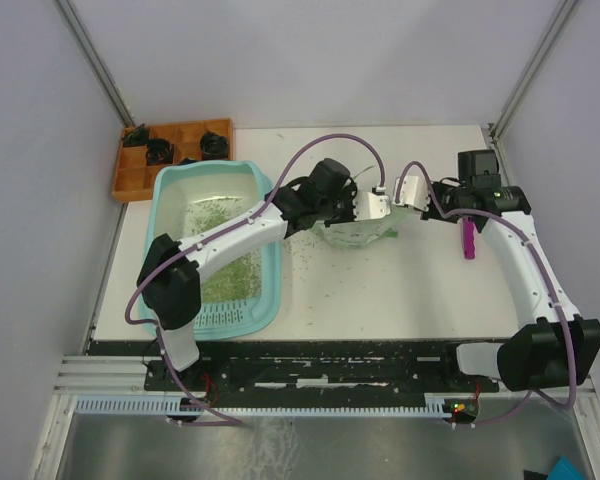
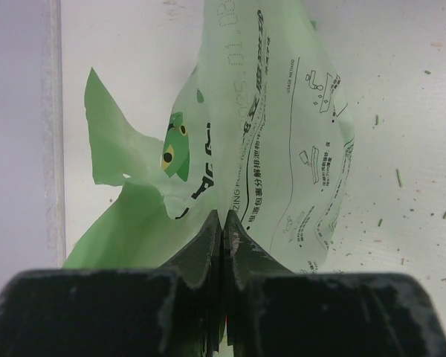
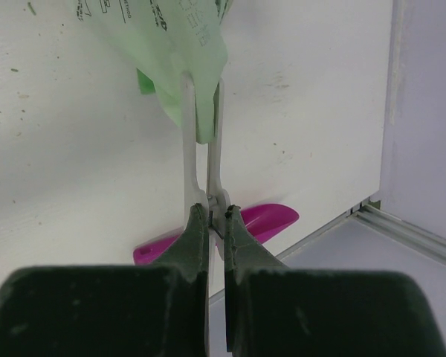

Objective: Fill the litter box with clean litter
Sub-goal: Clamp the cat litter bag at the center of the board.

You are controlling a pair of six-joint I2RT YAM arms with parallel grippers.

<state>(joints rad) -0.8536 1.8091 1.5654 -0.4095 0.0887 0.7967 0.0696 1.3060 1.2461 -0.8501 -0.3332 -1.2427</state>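
Green bag beside strewn litter reads "USAGE METHOD" with diagrams.

The litter box is smooth teal plastic with a faint sheen, and the litter in it is a rough, grainy mass. The bag is thin, translucent, crinkled plastic film with print. The scoop is glossy magenta plastic. The desk is matt white.
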